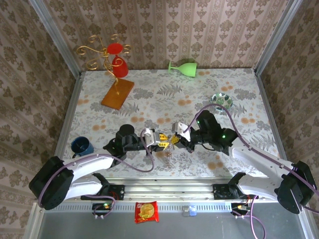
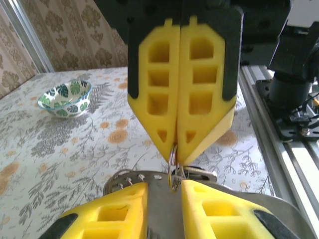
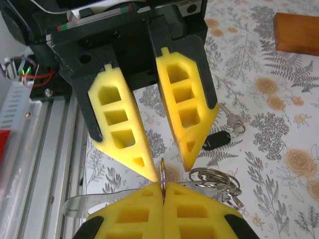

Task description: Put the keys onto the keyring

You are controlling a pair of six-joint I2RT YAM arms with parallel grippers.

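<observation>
My right gripper (image 3: 163, 191) is shut on the keyring (image 3: 162, 174), a thin metal split ring held edge-on at its tips. A bunch of further rings (image 3: 215, 177) and a flat metal strip (image 3: 84, 205) hang from it. Facing it, my left gripper (image 2: 164, 188) is open, one yellow finger on each side of the ring (image 2: 173, 158). In the top view the two grippers (image 1: 162, 142) (image 1: 176, 141) meet tip to tip near the table's front. The keys lie on the cloth beyond: a black-headed one (image 3: 217, 141) and a silver one (image 3: 230, 119).
A green-patterned bowl (image 1: 222, 100) sits at the right rear. A blue mug (image 1: 81, 146) stands at the left edge. A wooden-based stand with a red cup (image 1: 117, 93) and a tipped green glass (image 1: 183, 67) are at the back. The aluminium rail (image 2: 279, 129) runs along the front.
</observation>
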